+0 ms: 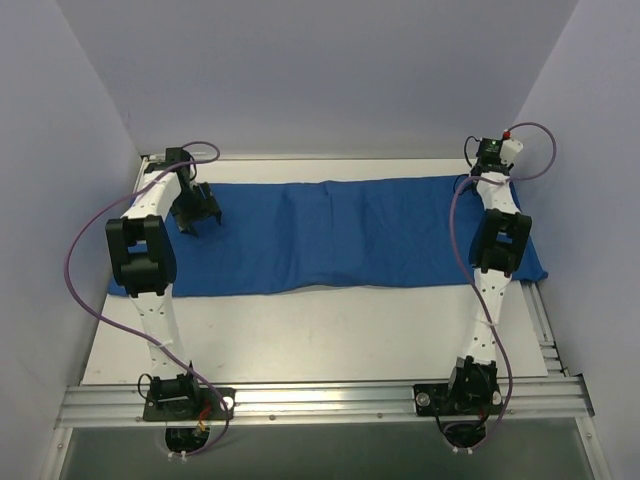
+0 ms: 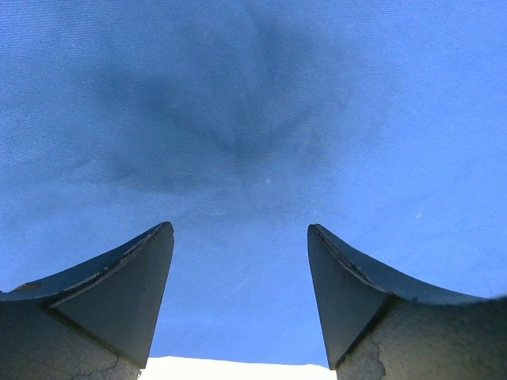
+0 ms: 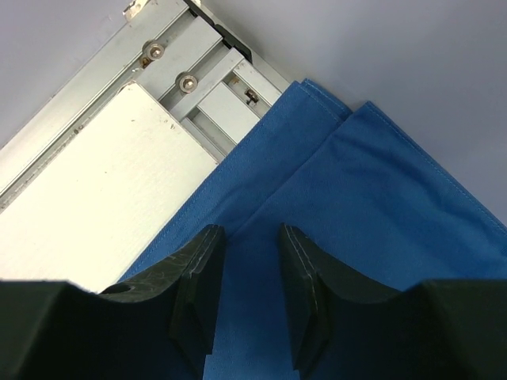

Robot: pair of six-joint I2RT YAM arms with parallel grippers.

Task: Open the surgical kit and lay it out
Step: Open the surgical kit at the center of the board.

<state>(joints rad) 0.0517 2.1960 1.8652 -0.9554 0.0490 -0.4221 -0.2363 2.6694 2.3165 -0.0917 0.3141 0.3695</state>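
Nearest the top camera: aluminium rail (image 1: pixel 330 400) along the near edge, with left arm base (image 1: pixel 180 397) and right arm base (image 1: pixel 466 388) bolted on it; purple cable (image 1: pixel 72 275) loops off the left arm. White counter (image 1: pixel 330 340) sits just beyond the rail

Blue cloth wrap (image 1: pixel 350 235) lies spread as one long strip across the far half of the counter, from left side to right side. Mostly flat, a few shallow creases. Its right end runs past the counter edge onto the side rails (image 1: pixel 545 330)

Left claw (image 1: pixel 196 212): over the cloth's left end, near the far edge. In the left wrist view the jaws are splayed wide and released, with nothing between them, only cloth below carrying the claw's shadow. A sliver of white counter shows at the bottom of that view

Right arm reaches to the far right corner. Right claw (image 3: pixel 247 233) is over the cloth's corner there, jaws only narrowly apart. The right wrist view shows two cloth layers, the upper one set back from the lower one's corner, and the upper layer's hemmed edge runs diagonally into the gap between the jaws. Can't tell whether it pinches that layer or only hangs above it. Side rails with two bolts lie just beside the cloth corner
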